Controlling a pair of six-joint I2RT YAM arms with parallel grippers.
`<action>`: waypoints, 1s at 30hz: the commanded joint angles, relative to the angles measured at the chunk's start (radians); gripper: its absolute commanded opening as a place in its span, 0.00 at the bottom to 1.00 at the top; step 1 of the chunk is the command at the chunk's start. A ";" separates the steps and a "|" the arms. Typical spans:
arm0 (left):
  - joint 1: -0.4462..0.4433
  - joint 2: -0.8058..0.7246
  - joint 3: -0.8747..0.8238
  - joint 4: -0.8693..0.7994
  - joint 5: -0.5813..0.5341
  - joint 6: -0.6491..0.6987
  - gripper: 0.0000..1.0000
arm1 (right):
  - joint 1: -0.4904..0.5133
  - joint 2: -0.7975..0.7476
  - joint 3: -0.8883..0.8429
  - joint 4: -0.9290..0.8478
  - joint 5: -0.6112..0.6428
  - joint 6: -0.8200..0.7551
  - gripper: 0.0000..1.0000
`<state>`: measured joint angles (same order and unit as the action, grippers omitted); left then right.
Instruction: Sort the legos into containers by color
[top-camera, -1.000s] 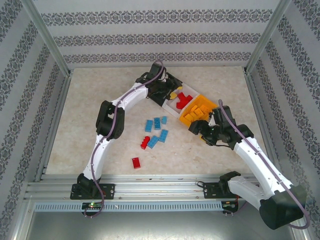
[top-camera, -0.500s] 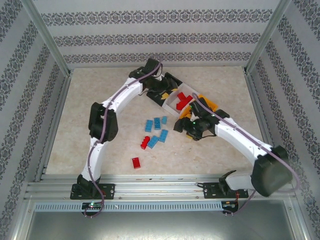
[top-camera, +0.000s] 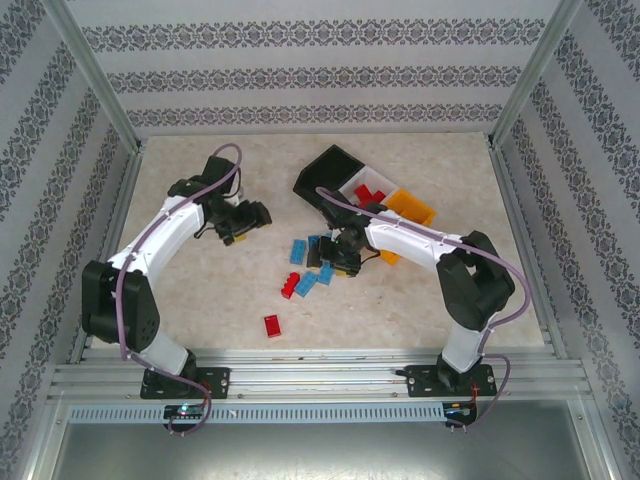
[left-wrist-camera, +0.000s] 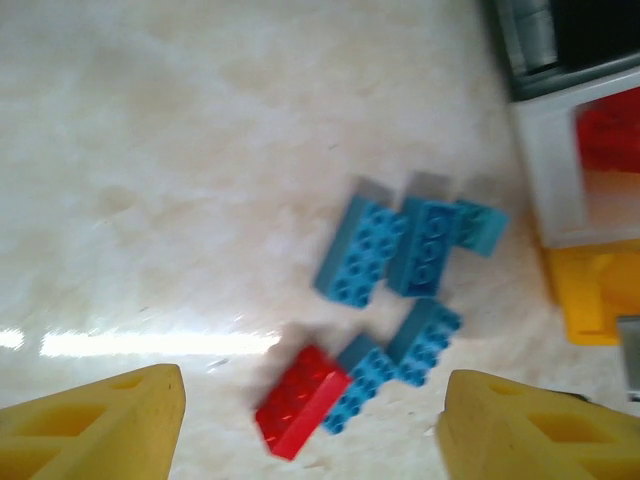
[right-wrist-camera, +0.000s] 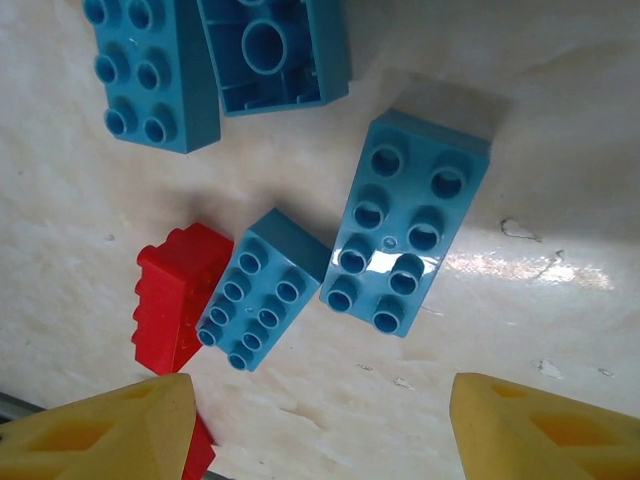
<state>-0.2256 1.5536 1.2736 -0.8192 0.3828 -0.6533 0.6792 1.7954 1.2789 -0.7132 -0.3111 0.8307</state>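
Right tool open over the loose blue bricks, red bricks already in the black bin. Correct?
No: the small red studded plastic bricks lie in the white rectangular plastic bin instead, as the top external view shows. The right tool is open over the loose blue studded bricks.

1. Table (top-camera: 200, 300): pale marbled top, glossy.
2. Containers (top-camera: 335, 160): 3 joined bins (blk, wht, orange) sitting on the table in a diagonal row.
3. Blue legos (top-camera: 298, 250): loose cluster, abt 5 pcs, near the containers on their near-left side. Most are studs up, one is hollow side up.
4. Red lego (top-camera: 289, 287): on the cluster's side away from the containers, touching a blue one.
5. 2nd red lego (top-camera: 272, 325): alone, further still from the containers, twd the near edge.
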 joint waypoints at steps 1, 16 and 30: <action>0.022 -0.091 -0.048 -0.015 -0.018 0.040 0.71 | 0.010 0.035 0.034 -0.070 0.060 0.003 0.69; 0.057 -0.135 -0.115 0.002 0.012 0.037 0.72 | 0.015 0.169 0.135 -0.131 0.135 0.013 0.67; 0.069 -0.099 -0.092 0.014 0.024 0.030 0.73 | -0.006 0.242 0.158 -0.129 0.132 -0.020 0.50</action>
<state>-0.1699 1.4521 1.1687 -0.8227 0.3988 -0.6350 0.6827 2.0220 1.4136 -0.8120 -0.1978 0.8276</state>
